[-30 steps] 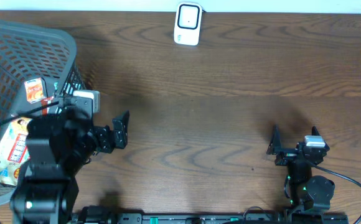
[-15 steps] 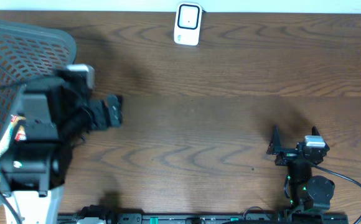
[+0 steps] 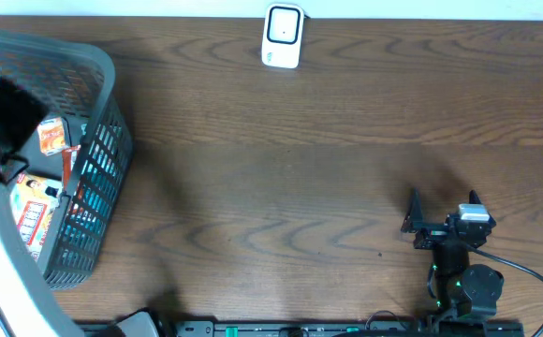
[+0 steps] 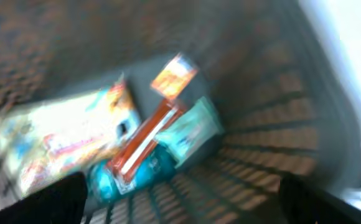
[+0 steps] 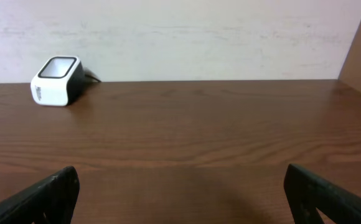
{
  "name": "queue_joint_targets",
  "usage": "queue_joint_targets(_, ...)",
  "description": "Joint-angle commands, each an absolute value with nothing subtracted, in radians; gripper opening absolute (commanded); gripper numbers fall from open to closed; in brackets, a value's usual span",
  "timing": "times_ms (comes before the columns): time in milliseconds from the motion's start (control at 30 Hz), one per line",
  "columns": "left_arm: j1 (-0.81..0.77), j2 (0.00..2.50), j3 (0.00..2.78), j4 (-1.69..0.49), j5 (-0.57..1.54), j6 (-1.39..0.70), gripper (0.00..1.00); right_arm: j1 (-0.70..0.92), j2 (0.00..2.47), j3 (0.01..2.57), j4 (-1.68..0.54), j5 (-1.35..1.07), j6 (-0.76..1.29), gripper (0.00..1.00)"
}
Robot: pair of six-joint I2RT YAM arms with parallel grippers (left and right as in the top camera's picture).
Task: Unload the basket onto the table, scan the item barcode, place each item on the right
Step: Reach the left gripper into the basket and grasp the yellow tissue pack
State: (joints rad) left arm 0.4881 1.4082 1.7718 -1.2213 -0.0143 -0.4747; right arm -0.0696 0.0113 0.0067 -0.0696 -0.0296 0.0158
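Items for scanning lie in the gray basket (image 3: pixel 103 122) at the table's (image 3: pixel 328 187) left edge; the frame cuts off part of the basket.

Left wrist view (blurred): the left gripper (image 4: pixel 187 200) hangs over the basket interior with its jaws spread wide, one fingertip in each lower corner of the view. Whether it touches an item cannot be told.
- The large pale packet (image 4: pixel 62 140) lies flat, its long axis running from lower left to upper right.
- The long red packet (image 4: pixel 144 142) lies just beside it on nearly the same axis, over a teal packet (image 4: pixel 193 127).
- The small orange packet (image 4: pixel 174 74) lies against the upper end of the red packet.
- No barcode can be made out.

Overhead view: the pale packet's long axis runs roughly from the near edge toward the far edge.

The white scanner (image 3: pixel 283 36) stands near the far edge by the wall (image 5: pixel 199 31). Its long axis points toward that edge and its dark window faces up.

The right gripper (image 3: pixel 443 208) is held well above the table near the front right, its jaws fully apart and pointing at the far edge.

Bare wood spans the room between basket, scanner and right gripper.
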Motion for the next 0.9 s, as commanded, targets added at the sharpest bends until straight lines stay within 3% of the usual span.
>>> queue_joint_targets(0,0.570,1.486,1.769,-1.296,-0.034,-0.616,0.98,-0.064,0.006,0.006,-0.072,-0.028,0.029,0.99)
queue_joint_targets(333,0.668,1.671,1.662,-1.307,-0.045,-0.627,0.98,-0.064,0.006,0.006,-0.073,-0.028,0.029,0.99)
queue_joint_targets(867,0.774,1.693,1.266,-0.997,-0.148,-0.660,0.98,-0.064,0.006,0.006,-0.072,-0.028,0.029,0.99)
